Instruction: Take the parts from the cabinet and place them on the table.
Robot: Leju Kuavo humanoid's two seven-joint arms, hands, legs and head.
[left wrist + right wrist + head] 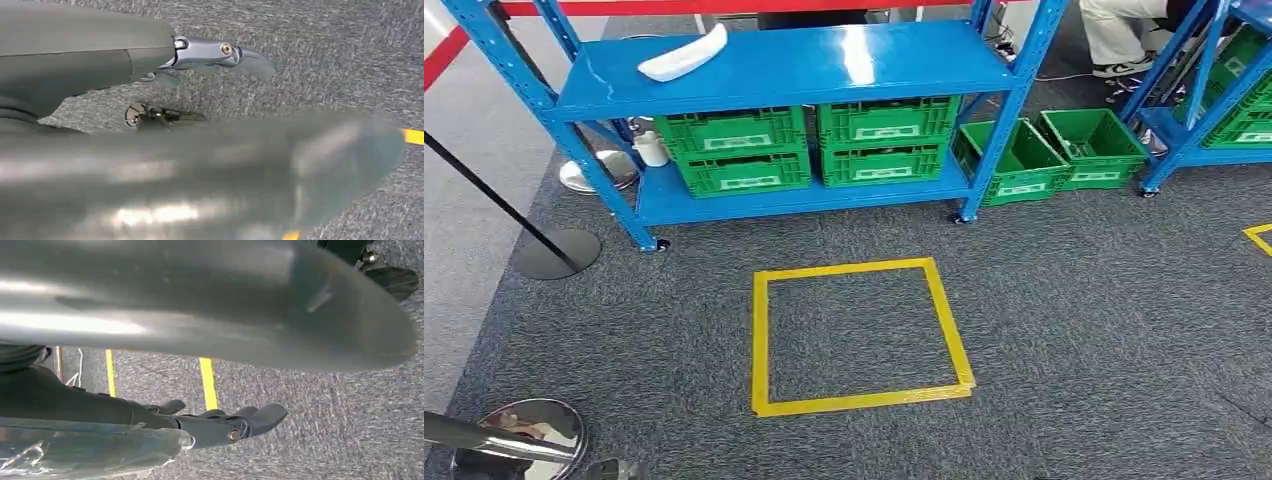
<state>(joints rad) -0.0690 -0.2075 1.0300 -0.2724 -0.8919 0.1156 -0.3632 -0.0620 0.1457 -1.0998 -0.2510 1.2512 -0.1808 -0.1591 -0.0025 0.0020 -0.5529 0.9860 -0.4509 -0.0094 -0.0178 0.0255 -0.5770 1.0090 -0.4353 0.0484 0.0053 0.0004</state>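
Note:
A white curved part (684, 55) lies on the top shelf of the blue cabinet rack (824, 70), towards its left end. Below it, the lower shelf carries two stacks of green crates (736, 150) (884, 140), with a small white object (651, 148) beside the left stack. My left hand (210, 54) hangs over grey carpet with its fingers stretched out and nothing in it. My right hand (225, 425) hangs the same way above the carpet, fingers straight and apart, holding nothing.
A yellow tape square (760, 340) marks the carpet in front of the rack. Two green crates (1009, 160) (1092, 145) stand on the floor to the right, beside a second blue rack (1214, 110). Barrier post bases (554, 252) (519, 435) stand at left. A person (1119, 35) sits at the back right.

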